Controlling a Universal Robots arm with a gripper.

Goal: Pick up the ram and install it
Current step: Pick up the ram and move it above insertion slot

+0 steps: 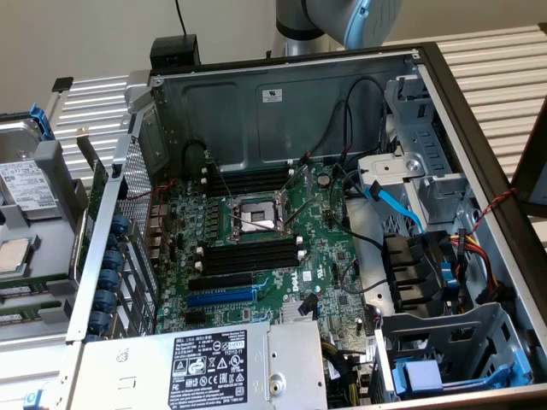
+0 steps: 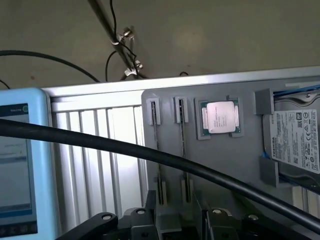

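Observation:
Two ram sticks stand on edge in narrow holders of a grey tray (image 2: 240, 165); one ram stick (image 2: 156, 150) is beside the other ram stick (image 2: 183, 150), and only their thin top edges show. My gripper (image 2: 174, 209) hovers just short of the near ends of these sticks, open, with nothing between its black fingers (image 2: 150, 202). In the exterior view only the arm (image 1: 342, 21) shows, above the case. The green motherboard (image 1: 325, 256) lies in the open case, its black slots with white clips (image 1: 248, 256) holding nothing.
A CPU (image 2: 219, 117) and a hard drive (image 2: 295, 142) share the tray. A thick black cable (image 2: 100, 142) crosses the wrist view, and a blue-edged screen (image 2: 15, 165) is beside it. On the board are a blue slot (image 1: 220, 299) and the CPU socket (image 1: 255, 213).

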